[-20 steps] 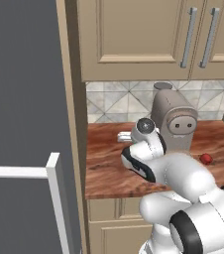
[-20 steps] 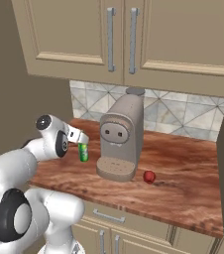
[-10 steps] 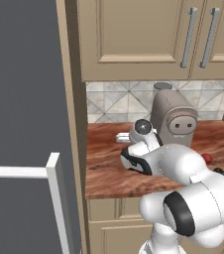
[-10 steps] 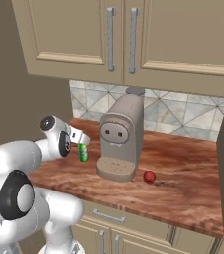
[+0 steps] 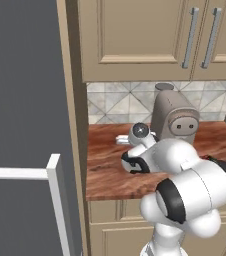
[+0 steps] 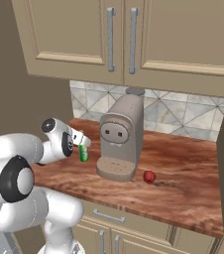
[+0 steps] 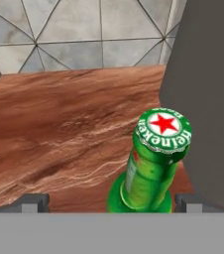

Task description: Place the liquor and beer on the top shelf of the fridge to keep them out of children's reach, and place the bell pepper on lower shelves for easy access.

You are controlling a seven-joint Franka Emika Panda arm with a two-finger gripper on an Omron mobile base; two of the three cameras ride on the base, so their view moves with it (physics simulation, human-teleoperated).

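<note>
The beer (image 7: 156,158) stood upright on the wood-grain surface (image 7: 59,134), its green cap with a red star toward the hand camera. In the hand view the two dark finger tips (image 7: 32,202) rose at the bottom edge, one on each side of the bottle's base and well apart, so the jaws (image 7: 111,204) were wide and held nothing; the bottle sat between them, nearer the right tip. Whether either tip touched the glass could not be told.

In the right base view the beer (image 6: 84,152) showed just beside the front end of the hand, left of the coffee machine (image 6: 120,139) and near it. The bell pepper (image 6: 149,176) lay on the surface (image 6: 193,183) to the machine's right, apart from the beer. Tiled backsplash (image 6: 168,111) ran behind, with beige cabinets (image 6: 134,34) above.

In the left base view the arm reached over the surface (image 5: 105,175) in front of the coffee machine (image 5: 177,117), hiding the bottle. The fridge (image 5: 22,100) stood at the left as a tall grey face, its white bar handle (image 5: 55,195) low in the picture. The liquor could not be made out.
</note>
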